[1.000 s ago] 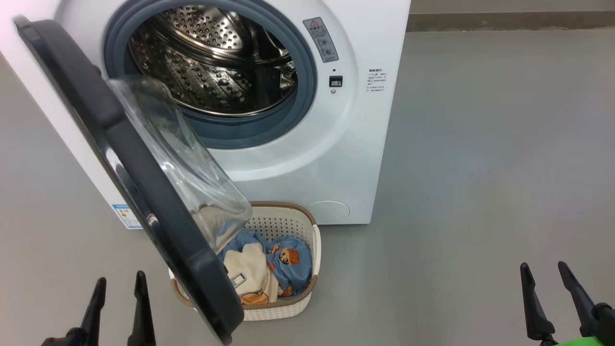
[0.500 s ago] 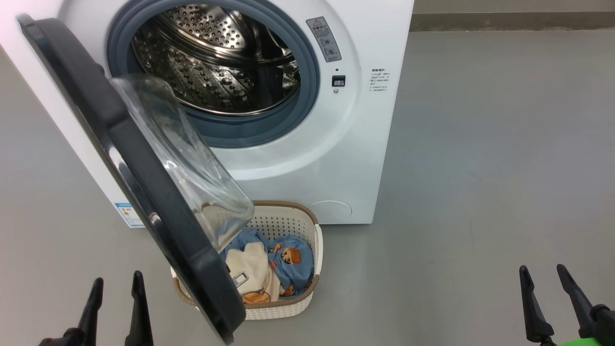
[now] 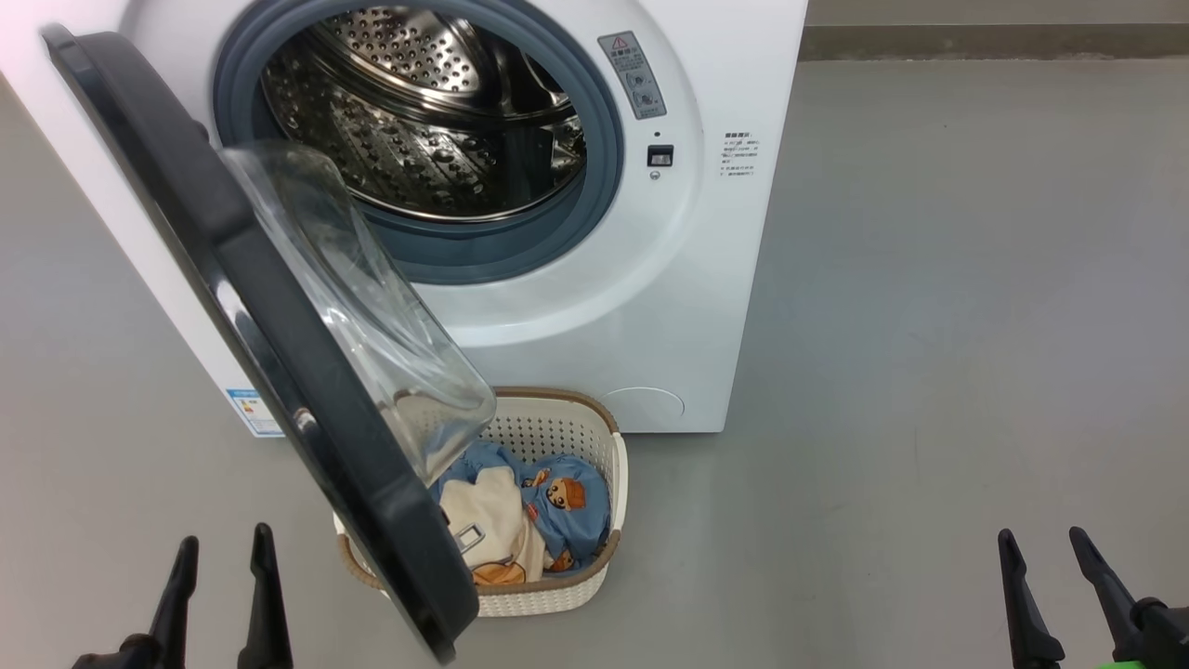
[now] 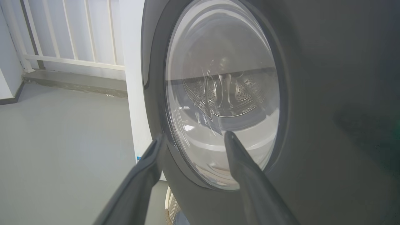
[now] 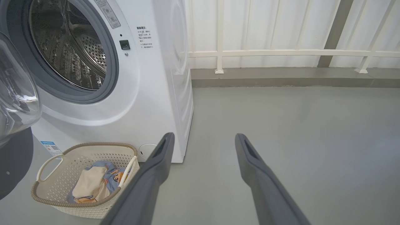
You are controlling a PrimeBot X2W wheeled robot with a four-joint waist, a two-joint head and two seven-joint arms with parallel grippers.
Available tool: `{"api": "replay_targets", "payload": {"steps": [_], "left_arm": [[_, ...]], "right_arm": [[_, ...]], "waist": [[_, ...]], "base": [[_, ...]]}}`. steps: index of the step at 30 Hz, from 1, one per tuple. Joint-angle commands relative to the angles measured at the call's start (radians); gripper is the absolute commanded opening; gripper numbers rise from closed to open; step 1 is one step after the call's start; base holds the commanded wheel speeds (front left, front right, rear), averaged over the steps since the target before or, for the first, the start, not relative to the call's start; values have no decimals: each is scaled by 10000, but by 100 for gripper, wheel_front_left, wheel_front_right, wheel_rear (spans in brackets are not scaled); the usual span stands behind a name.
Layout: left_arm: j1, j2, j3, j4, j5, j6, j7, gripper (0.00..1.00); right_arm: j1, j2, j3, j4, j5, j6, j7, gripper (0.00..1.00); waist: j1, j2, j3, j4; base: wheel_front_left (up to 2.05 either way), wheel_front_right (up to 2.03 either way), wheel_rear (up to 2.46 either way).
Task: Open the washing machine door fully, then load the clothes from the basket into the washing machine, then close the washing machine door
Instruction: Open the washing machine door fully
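Left fingers (image 3: 263, 595) and right fingers (image 3: 1020, 595) apart, empty.
We see one open door (image 3: 232, 279) just ahead on our left, one basket (image 3: 539, 599) below it holding two cloths (image 3: 576, 525).

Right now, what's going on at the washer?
Nothing is being handled. The left gripper and right gripper are both open and empty, low and clear of the washing machine. Its door stands part-open, hanging over the basket on the floor. The clothes lie in the basket, and the drum looks empty.
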Motion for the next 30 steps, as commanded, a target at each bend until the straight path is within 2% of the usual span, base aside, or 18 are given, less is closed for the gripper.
{"api": "replay_targets", "payload": {"steps": [1, 2, 3, 7, 11, 15, 18, 21, 23, 30], "left_arm": [[-171, 108, 348, -232, 20, -14, -63, 45], [-173, 108, 353, -212, 5, -19, -63, 9], [-175, 108, 373, -201, -29, -20, -63, 0], [-204, 108, 559, -188, -131, 58, -63, 0], [-347, 108, 920, -477, -447, 417, -63, 0], [-667, 108, 1449, -1325, -670, 837, -63, 0], [-904, 108, 1466, -2324, -663, 1085, -63, 0], [-1074, 108, 973, -3503, -498, 1300, -63, 0], [-1186, 108, 190, -4447, -247, 1305, -63, 0], [-1163, 108, -2172, -5497, 64, 1168, -17, 0]], "right_arm": [[-127, -102, 201, -183, -111, 14, -120, 100], [-130, -95, 207, -179, -111, 14, -120, 100], [-132, -88, 211, -180, -111, 14, -120, 100], [-125, -67, 205, -189, -101, 14, -120, 100], [-110, -52, 192, -188, -89, 14, -120, 100], [-90, -31, 160, -204, -71, 14, -120, 100], [-54, -16, 161, -216, -68, 14, -120, 100], [-12, 1, 156, -223, -72, 14, -120, 100], [2, 31, 164, -212, -58, 14, -120, 100], [25, 146, 205, -166, -22, 14, -120, 100]], "waist": [[0, 0, 3, 1], [0, 0, 5, 3], [0, 0, 6, 5], [0, 0, 5, 20], [0, 0, -10, 31], [0, 0, -38, 60], [0, 0, -74, 88], [0, 0, -117, 120], [0, 0, -150, 151], [0, 0, -205, 210]], "base": [[0, 0, 0], [0, 0, 0], [0, 0, 0], [0, 0, 0], [0, 0, 0], [0, 0, 0], [0, 0, 0], [0, 0, 0], [0, 0, 0], [0, 0, 0]]}}
